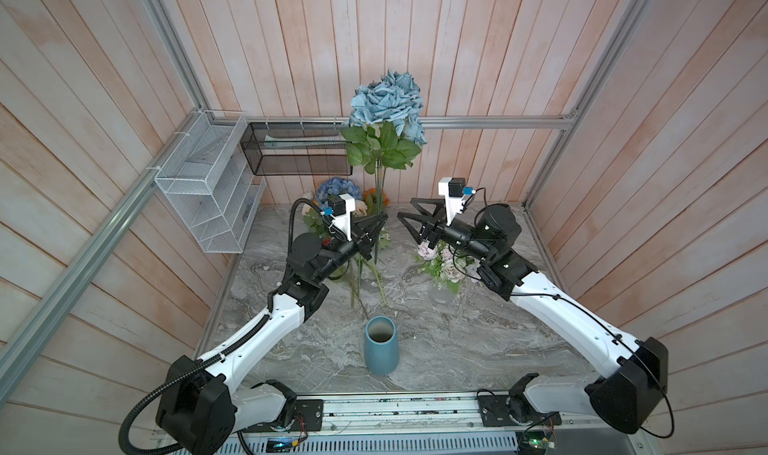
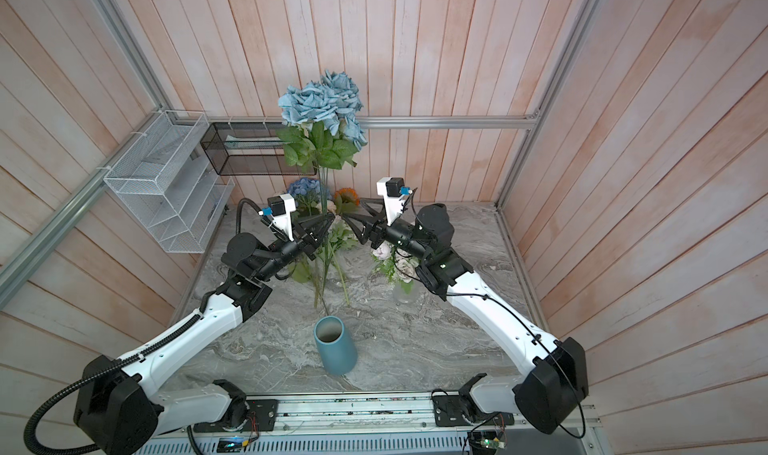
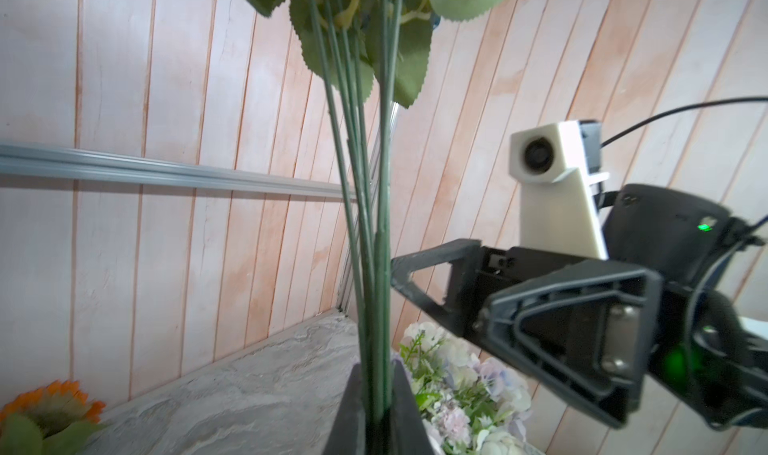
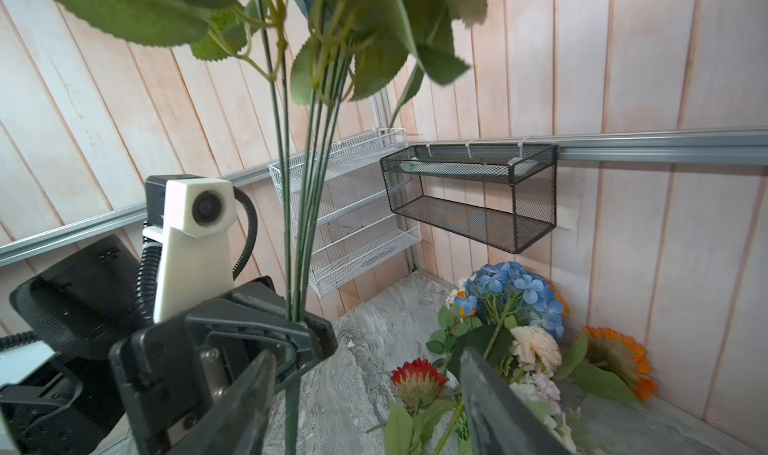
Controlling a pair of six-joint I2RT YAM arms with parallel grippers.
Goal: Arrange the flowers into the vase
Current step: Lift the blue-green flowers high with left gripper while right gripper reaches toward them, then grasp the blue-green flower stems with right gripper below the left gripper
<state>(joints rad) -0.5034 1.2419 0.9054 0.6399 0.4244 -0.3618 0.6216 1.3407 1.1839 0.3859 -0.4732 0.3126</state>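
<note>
left gripper (image 1: 381, 221) is clamped on the stems of the dusty-blue rose spray (image 1: 388, 100), held upright, blooms up. right gripper (image 1: 405, 209), jaws apart, sits just beside those stems. the empty vase (image 1: 380, 361) stands on the surface (image 1: 457, 349) nearer the robot's base, between both arms.

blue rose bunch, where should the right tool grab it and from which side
Grip the bare stems just above the left tool, below the leaves. The blue rose bunch stands upright and its stems are gathered tight there, fanning apart higher up. Come in level from the right, where the open right tool faces them.
</note>
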